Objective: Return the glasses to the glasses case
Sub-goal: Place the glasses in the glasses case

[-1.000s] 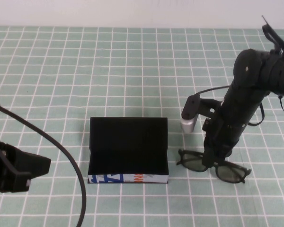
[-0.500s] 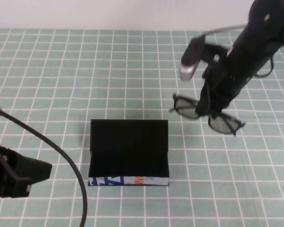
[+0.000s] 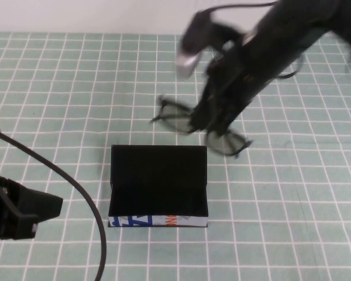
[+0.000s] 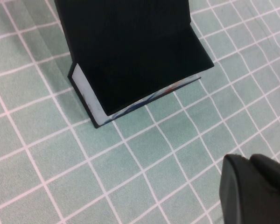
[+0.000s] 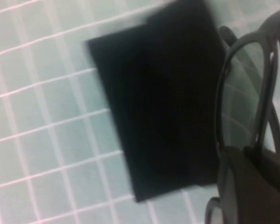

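The glasses [image 3: 175,116], black-framed with dark tinted lenses, hang in the air just beyond the back of the glasses case [image 3: 158,175]. My right gripper [image 3: 206,124] is shut on their bridge, one lens to each side. In the right wrist view the glasses [image 5: 245,93] stick out past the gripper [image 5: 252,186], with the case [image 5: 163,102] below them. The black case stands open, its lid up at the back and its white printed strip [image 3: 158,220] at the front. My left gripper [image 3: 23,208] rests at the near left, shut and empty, with the case [image 4: 130,46] ahead of it.
A green tablecloth [image 3: 292,222] with a white grid covers the table. A black cable [image 3: 76,181] arcs from my left arm across the near left. A pale wall edge [image 3: 105,14] runs along the far side.
My right gripper has lifted the glasses off the cloth to the right of the case and carried them up and to the left, to just behind the case. The left arm has stayed put.
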